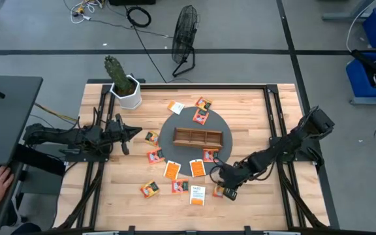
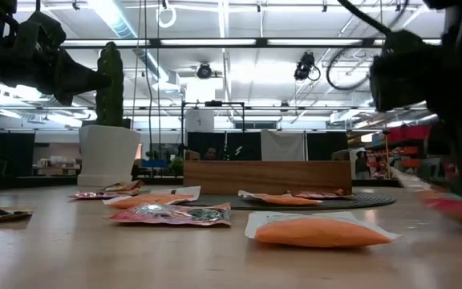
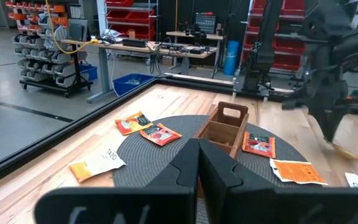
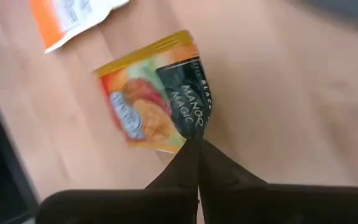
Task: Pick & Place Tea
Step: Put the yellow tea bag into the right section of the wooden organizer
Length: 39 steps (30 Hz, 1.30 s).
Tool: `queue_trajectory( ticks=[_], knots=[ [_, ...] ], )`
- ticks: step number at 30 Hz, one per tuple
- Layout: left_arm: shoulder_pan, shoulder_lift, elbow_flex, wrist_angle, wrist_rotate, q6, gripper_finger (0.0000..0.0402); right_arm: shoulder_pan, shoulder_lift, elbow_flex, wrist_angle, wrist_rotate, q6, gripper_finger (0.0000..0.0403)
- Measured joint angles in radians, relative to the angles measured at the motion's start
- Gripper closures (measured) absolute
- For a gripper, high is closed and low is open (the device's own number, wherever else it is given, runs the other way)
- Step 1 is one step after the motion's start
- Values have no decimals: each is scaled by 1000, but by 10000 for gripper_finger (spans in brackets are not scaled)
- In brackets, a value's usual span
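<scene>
Wooden tabletop is carrying scattered tea sachets around a tray [image 1: 198, 137]. At left, the left gripper [image 1: 134, 132] is waiting, fingers together, empty. At right, the right gripper [image 4: 197, 144] is pinching the corner of a tea sachet [image 4: 156, 91], which is held up at a tilt, angling off to one side of its fingertips.

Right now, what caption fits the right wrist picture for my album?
Right gripper pinching the corner of a mango tea sachet over the wooden table.
</scene>
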<state>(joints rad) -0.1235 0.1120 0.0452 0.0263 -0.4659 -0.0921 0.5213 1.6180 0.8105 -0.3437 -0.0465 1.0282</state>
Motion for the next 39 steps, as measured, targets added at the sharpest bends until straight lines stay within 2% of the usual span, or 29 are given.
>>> queue_trajectory(
  ticks=[3,8,18,24,30,35,39],
  knots=[
    [0,0,0,0,0,0,388,2,0,112,-225,90,-37,402],
    [0,0,0,0,0,0,388,17,0,274,-495,252,-71,402],
    [0,0,0,0,0,0,388,20,-1,417,-747,477,-112,403],
    [0,0,0,0,0,0,388,-40,-2,424,-786,595,-214,403],
    [0,0,0,0,0,0,388,-165,-2,424,-779,652,-429,403],
    [0,0,0,-1,0,-1,388,-288,-2,424,-762,654,-604,403],
    [0,0,0,-1,0,-1,388,-372,-2,422,-688,598,-720,403]
  ],
)
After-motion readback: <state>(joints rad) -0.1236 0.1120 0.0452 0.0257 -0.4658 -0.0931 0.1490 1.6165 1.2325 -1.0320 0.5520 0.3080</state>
